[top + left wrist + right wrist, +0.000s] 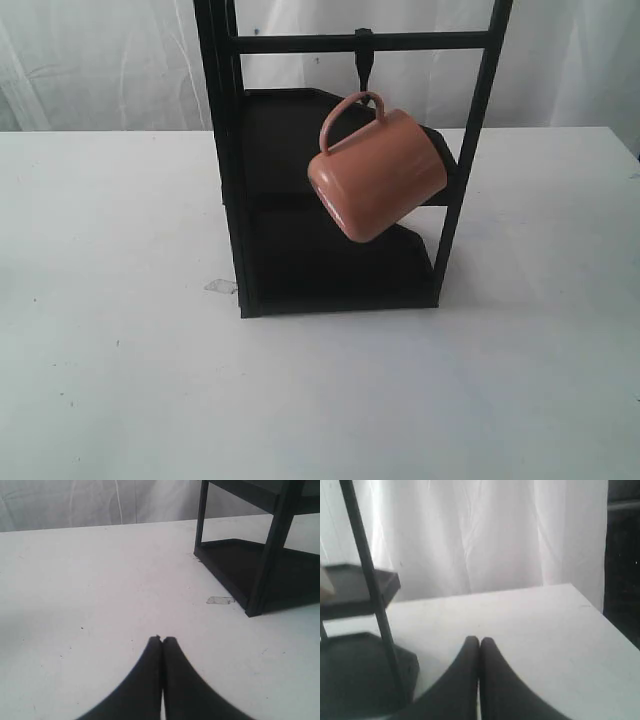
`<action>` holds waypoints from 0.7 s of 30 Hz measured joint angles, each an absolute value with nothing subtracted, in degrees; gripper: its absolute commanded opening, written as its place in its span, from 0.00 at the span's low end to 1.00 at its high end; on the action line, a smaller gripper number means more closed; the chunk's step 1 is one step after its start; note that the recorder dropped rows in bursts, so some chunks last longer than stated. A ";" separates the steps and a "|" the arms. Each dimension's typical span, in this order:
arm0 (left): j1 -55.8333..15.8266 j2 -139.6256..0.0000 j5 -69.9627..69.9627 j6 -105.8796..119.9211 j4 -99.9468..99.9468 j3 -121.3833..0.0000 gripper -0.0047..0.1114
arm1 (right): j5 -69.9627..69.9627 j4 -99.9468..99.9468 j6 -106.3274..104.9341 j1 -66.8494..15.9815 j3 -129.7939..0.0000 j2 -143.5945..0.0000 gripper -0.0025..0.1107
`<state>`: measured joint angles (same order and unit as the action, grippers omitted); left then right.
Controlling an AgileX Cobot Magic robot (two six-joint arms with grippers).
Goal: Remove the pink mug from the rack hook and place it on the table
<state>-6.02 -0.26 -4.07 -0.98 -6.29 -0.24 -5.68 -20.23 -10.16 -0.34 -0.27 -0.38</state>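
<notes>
The pink mug (380, 172) hangs tilted by its loop handle from the black rack hook (365, 60) on the crossbar of the black two-shelf rack (232, 150). The rack stands on the white table (120, 380). Neither gripper shows in the exterior view. My left gripper (162, 640) is shut with nothing in it, well above the table, with the rack's base (240, 575) some way off. My right gripper (479, 641) is also shut and empty, beside the rack's post (370, 580). Part of the mug shows at the left edge of the right wrist view.
A small clear scrap of tape (221, 287) lies on the table by the rack's front left foot and shows again as a tape scrap (220, 600). A white curtain (470, 535) hangs behind the table. The table's edge (610, 625) is near my right gripper.
</notes>
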 measured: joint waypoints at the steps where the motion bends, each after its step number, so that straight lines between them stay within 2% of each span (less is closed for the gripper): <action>1: -6.02 -0.26 -4.07 -0.98 -6.29 -0.24 0.04 | -4.01 -21.60 -10.01 -0.34 -0.27 -0.38 0.02; 12: -6.02 -0.26 -4.07 -0.98 -6.29 -0.24 0.04 | 20.19 -28.20 -1.07 -0.34 -0.27 -0.34 0.02; 21: -6.02 -0.26 -4.07 -0.98 -6.29 -0.24 0.04 | 25.67 -28.58 12.92 -0.34 -0.27 -0.25 0.02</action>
